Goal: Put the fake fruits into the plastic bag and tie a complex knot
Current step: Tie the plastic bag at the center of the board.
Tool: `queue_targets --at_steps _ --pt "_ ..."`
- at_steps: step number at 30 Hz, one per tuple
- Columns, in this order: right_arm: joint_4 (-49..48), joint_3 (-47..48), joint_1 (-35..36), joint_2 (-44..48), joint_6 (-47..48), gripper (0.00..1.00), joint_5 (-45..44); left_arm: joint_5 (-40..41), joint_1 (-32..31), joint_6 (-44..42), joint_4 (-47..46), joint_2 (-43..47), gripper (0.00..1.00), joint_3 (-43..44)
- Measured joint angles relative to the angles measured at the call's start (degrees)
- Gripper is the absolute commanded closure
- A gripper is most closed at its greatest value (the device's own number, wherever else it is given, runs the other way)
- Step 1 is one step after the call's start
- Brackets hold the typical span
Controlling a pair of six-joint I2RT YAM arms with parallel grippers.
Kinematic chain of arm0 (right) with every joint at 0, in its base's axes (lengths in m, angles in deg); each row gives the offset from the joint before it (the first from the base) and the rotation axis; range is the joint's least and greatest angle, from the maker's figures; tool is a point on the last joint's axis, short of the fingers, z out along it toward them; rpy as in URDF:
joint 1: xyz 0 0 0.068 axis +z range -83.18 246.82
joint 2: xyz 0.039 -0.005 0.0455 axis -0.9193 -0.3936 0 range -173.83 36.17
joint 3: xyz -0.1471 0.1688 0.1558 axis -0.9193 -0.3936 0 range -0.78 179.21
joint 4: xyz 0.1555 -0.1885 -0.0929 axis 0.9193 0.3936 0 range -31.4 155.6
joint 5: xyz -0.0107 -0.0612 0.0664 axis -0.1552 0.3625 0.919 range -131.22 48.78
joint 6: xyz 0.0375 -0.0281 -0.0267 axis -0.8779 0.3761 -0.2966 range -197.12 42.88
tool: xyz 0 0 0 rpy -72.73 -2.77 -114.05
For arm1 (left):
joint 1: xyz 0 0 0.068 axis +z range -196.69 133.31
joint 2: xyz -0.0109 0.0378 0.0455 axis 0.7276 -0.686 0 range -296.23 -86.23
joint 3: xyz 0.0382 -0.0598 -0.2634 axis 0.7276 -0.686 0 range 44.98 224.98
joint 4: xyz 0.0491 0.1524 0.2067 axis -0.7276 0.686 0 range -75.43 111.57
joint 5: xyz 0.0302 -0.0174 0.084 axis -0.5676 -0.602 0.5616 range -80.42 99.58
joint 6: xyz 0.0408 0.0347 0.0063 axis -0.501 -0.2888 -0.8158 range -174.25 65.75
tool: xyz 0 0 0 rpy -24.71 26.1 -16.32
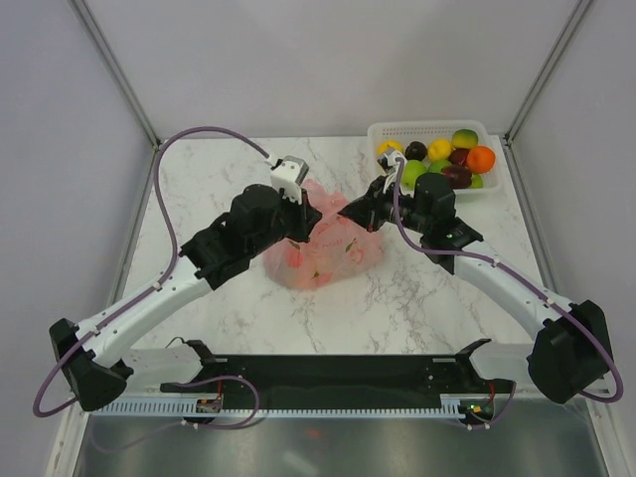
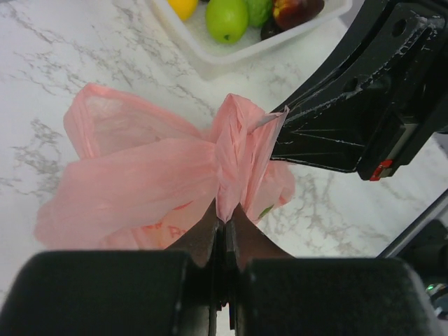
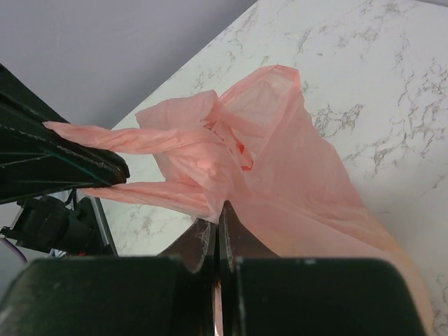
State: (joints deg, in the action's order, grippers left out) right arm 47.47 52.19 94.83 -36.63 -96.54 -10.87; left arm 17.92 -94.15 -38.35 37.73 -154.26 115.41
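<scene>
Marble table (image 1: 417, 288); pink plastic bag (image 1: 328, 256), neck bunched, clamped by left gripper (image 2: 225, 222) and right gripper (image 3: 217, 222)

The marbled table (image 1: 417, 298) carries the pink plastic bag (image 1: 323, 260) at its middle and a white basket (image 1: 429, 127) at the far right.

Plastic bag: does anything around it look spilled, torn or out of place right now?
The left claw and right claw are both shut on the plastic bag's gathered top, yet many fake fruits lie in the white basket at the back right, unbagged. No spill or tear shows.
</scene>
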Motion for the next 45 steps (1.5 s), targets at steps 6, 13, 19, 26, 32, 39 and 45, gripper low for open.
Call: queue_targets --at_steps 6,13,19,26,32,39,45 --pt "2.6 0.0 0.7 0.0 -0.7 1.0 -0.9 -0.6 0.0 10.9 -17.8 8.6 0.98 -18.2" --pt "5.7 0.2 0.7 0.0 0.5 1.0 -6.3 -1.0 0.0 21.3 -28.5 5.4 0.98 -24.0" --pt "9.9 2.4 2.8 0.0 4.7 1.0 -14.0 -0.5 0.1 29.5 -37.5 1.7 0.98 -28.4" --pt "11.6 3.4 7.2 1.0 11.7 1.0 -24.2 0.8 0.3 33.9 -44.6 -2.2 0.98 -30.8" --pt "11.1 3.4 11.0 1.0 17.9 1.0 -30.4 0.5 2.9 35.5 -51.1 -6.8 0.98 -32.2" --pt "10.7 3.4 16.1 1.3 24.4 1.0 -35.7 -1.0 7.1 35.4 -64.6 -14.2 0.98 -33.5" --pt "10.7 3.3 17.9 1.4 27.1 1.0 -38.4 -3.0 8.8 35.2 -82.5 -24.6 0.98 -32.7"
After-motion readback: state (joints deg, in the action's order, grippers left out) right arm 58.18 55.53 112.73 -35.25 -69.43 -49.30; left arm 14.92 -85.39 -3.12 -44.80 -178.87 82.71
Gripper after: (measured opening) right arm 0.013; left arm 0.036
